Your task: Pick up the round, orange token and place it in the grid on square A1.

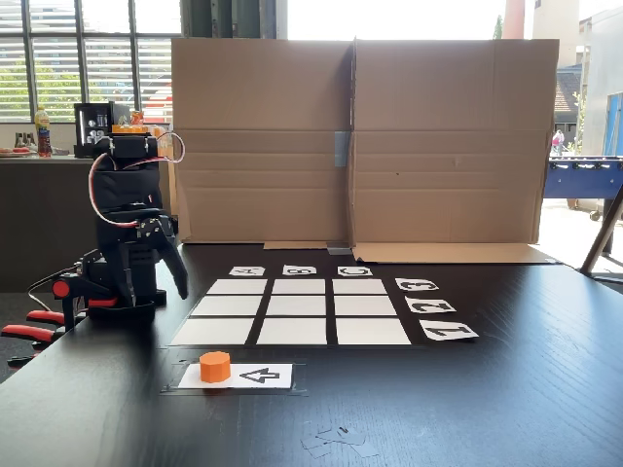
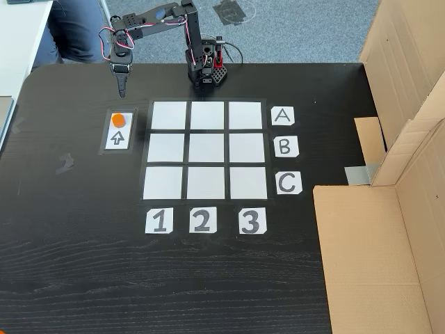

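Note:
The orange token (image 1: 215, 366) (image 2: 119, 120) stands upright on the white arrow card (image 1: 261, 376) (image 2: 117, 137), beside the grid (image 1: 299, 306) (image 2: 206, 149). Square A1 (image 1: 212, 332) (image 2: 169, 115) is the blank corner square nearest the card. In the top-down fixed view the gripper (image 2: 123, 91) hangs just beyond the card's far end, tip pointing down at the table, a short way from the token. Its fingers are part open with nothing between them. In the side-on fixed view the gripper (image 1: 182, 290) sits low beside the arm's base.
A tall cardboard wall (image 1: 360, 136) (image 2: 410, 104) borders the table behind the grid. Label cards A, B, C (image 2: 281, 115) and 1, 2, 3 (image 2: 159, 220) edge the grid. Red clamps (image 1: 34, 326) hold the base. A seated person's legs (image 2: 73, 28) are past the table edge.

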{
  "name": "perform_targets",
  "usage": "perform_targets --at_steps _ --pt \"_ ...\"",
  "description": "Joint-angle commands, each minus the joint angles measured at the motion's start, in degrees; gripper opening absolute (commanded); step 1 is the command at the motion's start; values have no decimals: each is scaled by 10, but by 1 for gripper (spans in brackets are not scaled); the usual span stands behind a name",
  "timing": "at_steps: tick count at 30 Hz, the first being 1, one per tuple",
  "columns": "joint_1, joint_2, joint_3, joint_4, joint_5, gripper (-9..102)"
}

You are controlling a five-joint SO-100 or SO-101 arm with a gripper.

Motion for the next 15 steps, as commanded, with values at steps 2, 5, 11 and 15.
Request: perform_targets --at_steps 2,5,11,15 --pt "-22 -33 -56 -4 11 31" --pt "-31 -69 -88 -4 18 32" --pt "-40 -134 -145 -4 23 33" --pt "-40 -173 -178 -15 20 35"
